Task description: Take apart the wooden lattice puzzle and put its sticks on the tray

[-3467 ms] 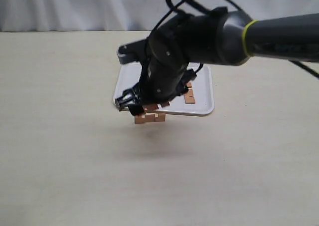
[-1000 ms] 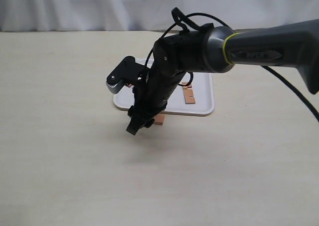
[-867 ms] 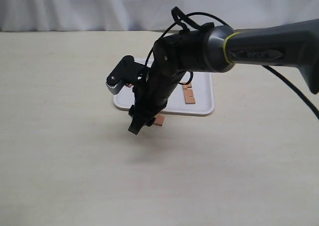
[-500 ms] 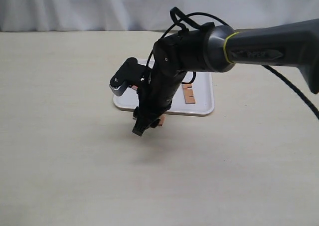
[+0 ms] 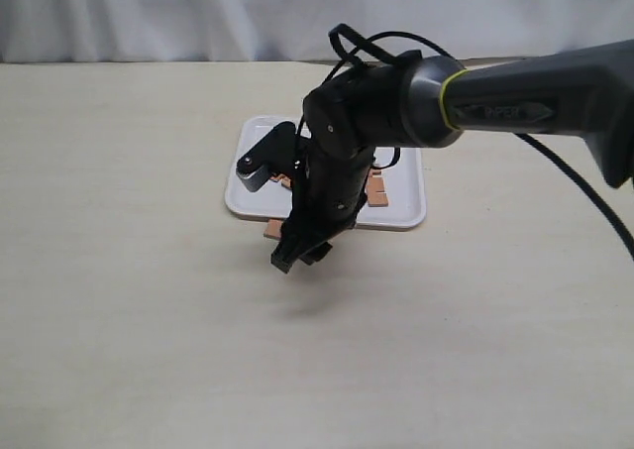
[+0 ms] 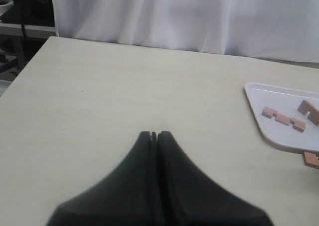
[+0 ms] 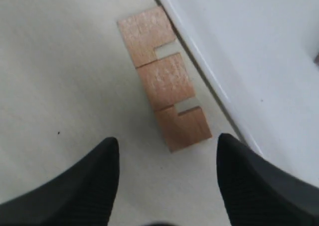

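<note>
Shifted to the right since a second ago, the right gripper (image 5: 295,258) now uncovers the left end of the loose stick (image 5: 271,229) instead of its right end. Over on the left, the left gripper (image 6: 155,134) hangs above bare table (image 5: 119,271) with its two black fingers pressed flat together, holding nothing. Moving across, the white tray (image 5: 396,221) sits near the middle of the table, shallow, with rounded corners and a raised rim. No lattice is left to see, only separate reddish-brown bars. The loose stick lies flat on the table outside the tray, right along its near rim, with two square notches facing the rim; I cannot tell whether wood and rim touch. The right gripper points down over it, its fingers (image 7: 107,158) spread wide with one end of the stick between them and nothing pinched. Two more sticks, one (image 6: 283,118) straight and notched, the other (image 6: 310,110) only partly in sight, lie inside the tray. The bulky black arm (image 5: 386,107) blocks much of the tray's middle from where I stand, and a black cable (image 5: 575,183) trails off it to the right.
</note>
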